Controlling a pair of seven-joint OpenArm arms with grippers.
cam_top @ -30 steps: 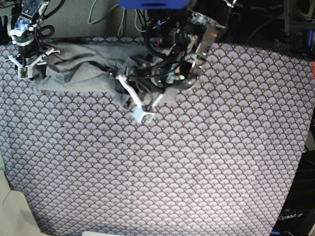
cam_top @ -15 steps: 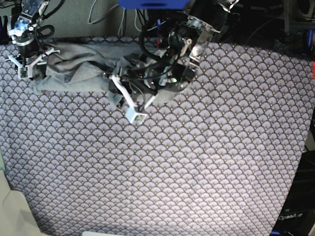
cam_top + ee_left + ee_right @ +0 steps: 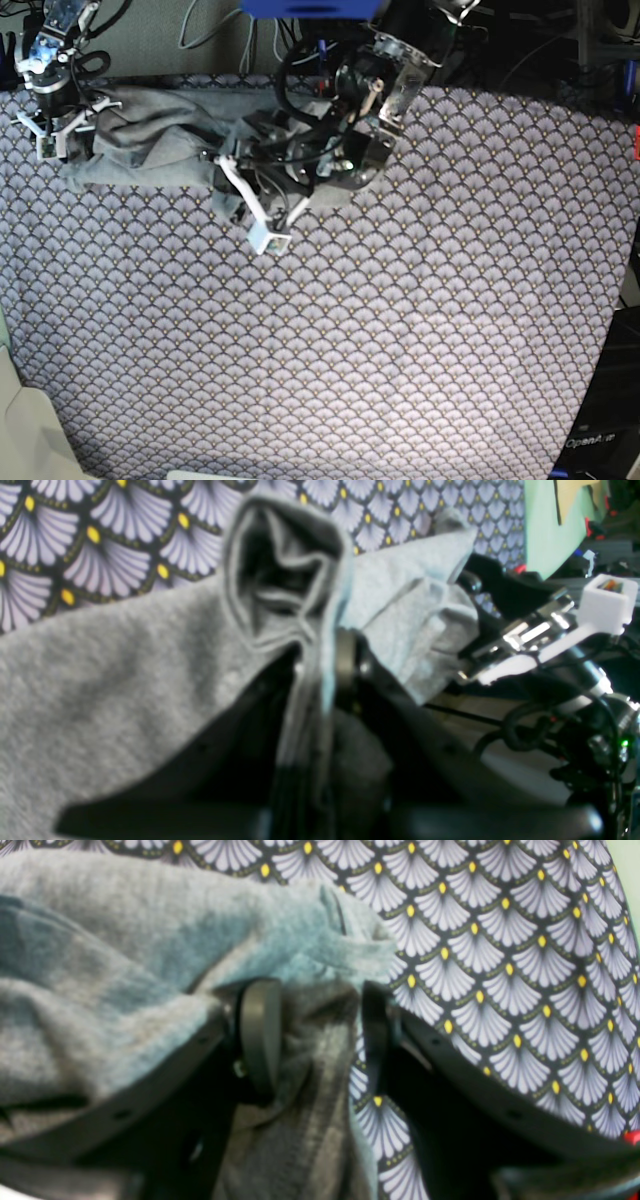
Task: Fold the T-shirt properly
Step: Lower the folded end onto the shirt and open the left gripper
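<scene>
The light grey T-shirt lies bunched along the back left of the patterned cloth. My left gripper reaches across from the right and is shut on a raised fold of the shirt's edge. In the left wrist view the gripper pinches the shirt, which stands up in a loop above the jaws. My right gripper sits at the shirt's far left end. In the right wrist view the gripper is over the shirt's edge and holds nothing, with its jaws partway closed.
A purple-grey cloth with a fan-scale pattern covers the table. Cables and dark equipment crowd the back edge. A white object sits at the front left corner. The right arm shows close by in the left wrist view.
My left gripper has moved only slightly left toward the right arm, carrying the pinched fold of the shirt with it. The right arm has not moved.
</scene>
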